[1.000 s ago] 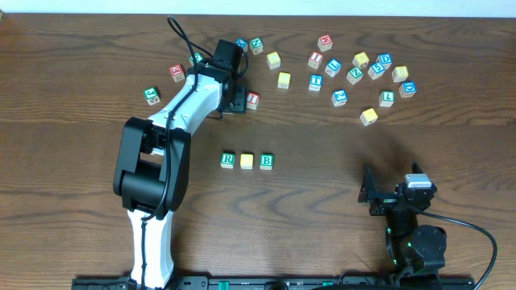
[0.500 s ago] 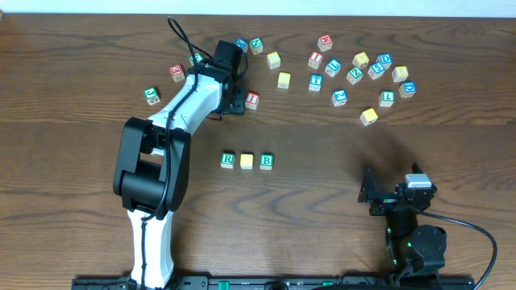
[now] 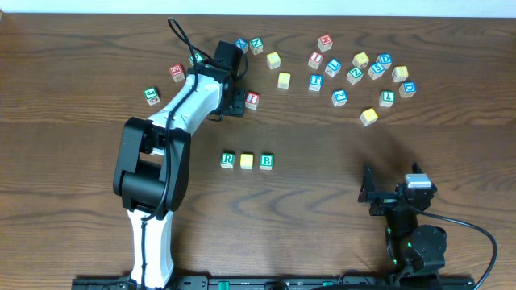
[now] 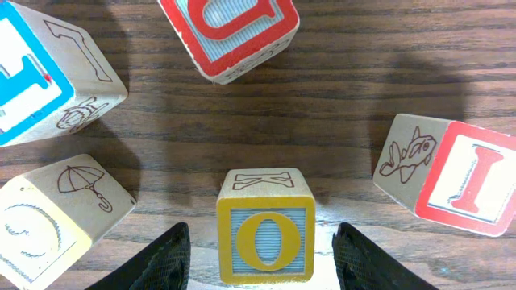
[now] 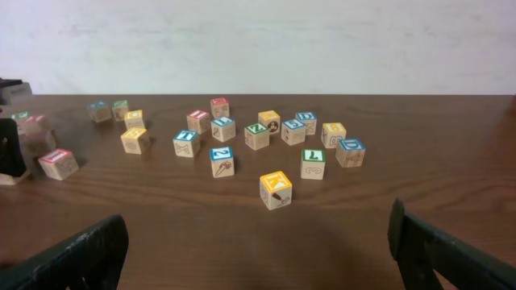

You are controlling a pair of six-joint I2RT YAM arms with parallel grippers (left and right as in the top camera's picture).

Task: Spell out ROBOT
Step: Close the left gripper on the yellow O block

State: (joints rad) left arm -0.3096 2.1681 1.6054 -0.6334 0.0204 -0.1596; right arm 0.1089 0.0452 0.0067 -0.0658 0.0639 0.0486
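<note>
**LEFT PINCER STRADDLING THE YELLOW O CUBE: GRASP NOT YET MADE**

Position of the workpiece. In the left wrist view, the yellow O cube (image 4: 266, 242) stands on the table (image 4: 363, 97) directly between the two fingers of the left gripper (image 4: 262, 234). A cube has no long axis. Its side faces lie roughly parallel to the finger pads, so no wrist rotation appears necessary.

State of the pincers. The left jaws are spread. A strip of bare wood shows on each side of the cube, and neither finger touches it. Nothing is held. The right gripper (image 5: 258, 250) is spread wide and empty, parked at the near right of the table, well apart from the cube. The left arm is therefore the one to use.

Neighbours. The red I cube (image 4: 463, 181) lies beside the right-hand finger and the umbrella cube (image 4: 56, 213) beside the left-hand finger. Both are apart from the fingers.

Destination. The R cube (image 3: 227, 160), yellow-faced cube (image 3: 247, 160) and B cube (image 3: 266, 161) form a row at mid-table. The free place, judged from the word, is just right of B.
</note>
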